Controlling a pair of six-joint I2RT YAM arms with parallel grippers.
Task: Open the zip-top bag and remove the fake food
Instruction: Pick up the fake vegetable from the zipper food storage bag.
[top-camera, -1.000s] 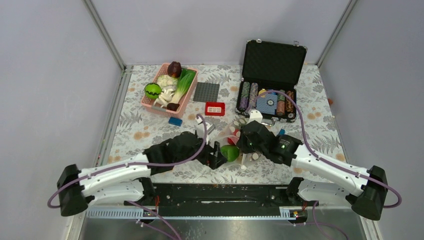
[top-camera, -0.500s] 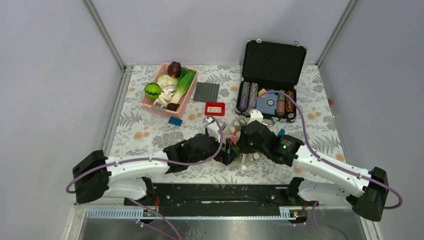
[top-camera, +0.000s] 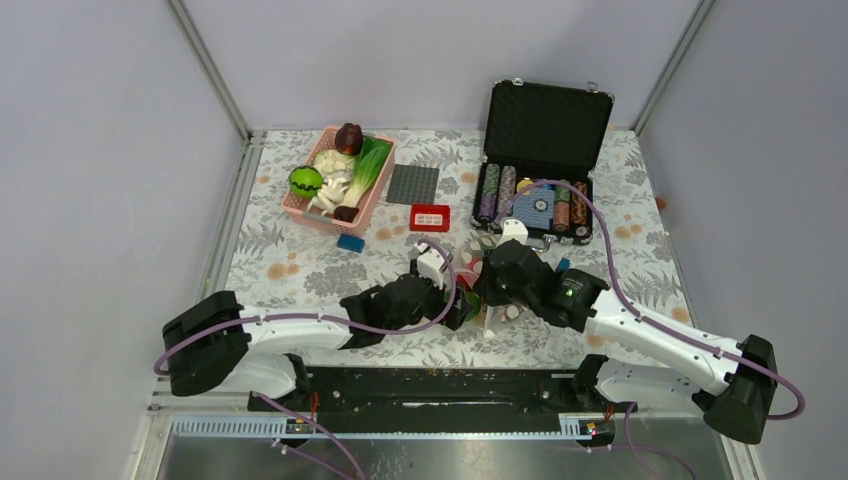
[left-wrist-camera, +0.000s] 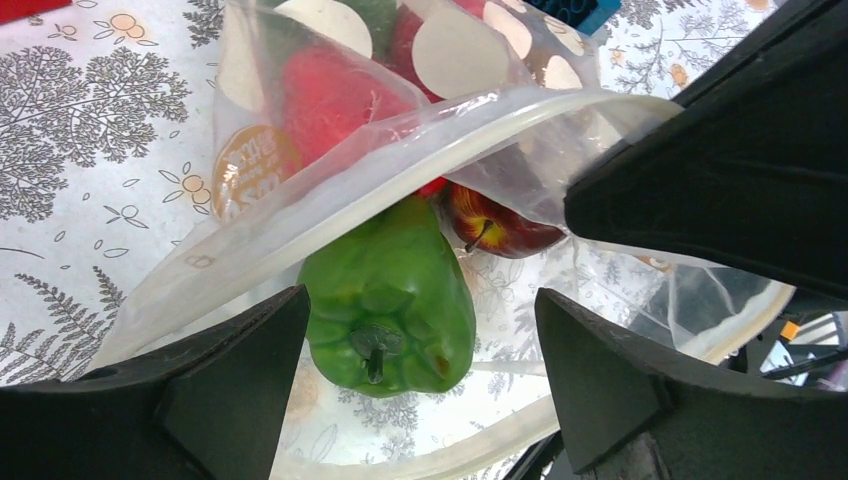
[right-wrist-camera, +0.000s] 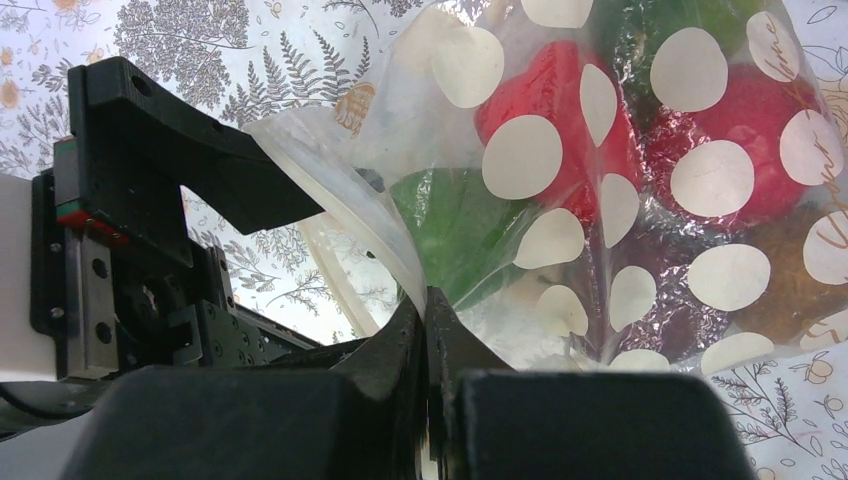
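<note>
Removal step: right gripper (right-wrist-camera: 425, 310) pinches bag (right-wrist-camera: 600, 150) rim; left gripper (left-wrist-camera: 415, 310) spread around pepper (left-wrist-camera: 390, 290). Next: clamp, withdraw.

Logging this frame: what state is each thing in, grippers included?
Left gripper, open.
Right gripper, shut on the bag's upper lip.
Bag, unzipped, mouth gaping.
Green pepper, in the bag's mouth, between the left gripper's fingers, not clamped.
Apple, inside the bag, behind the pepper.
Case, lid up.
Basket, upright, holding food.
</note>
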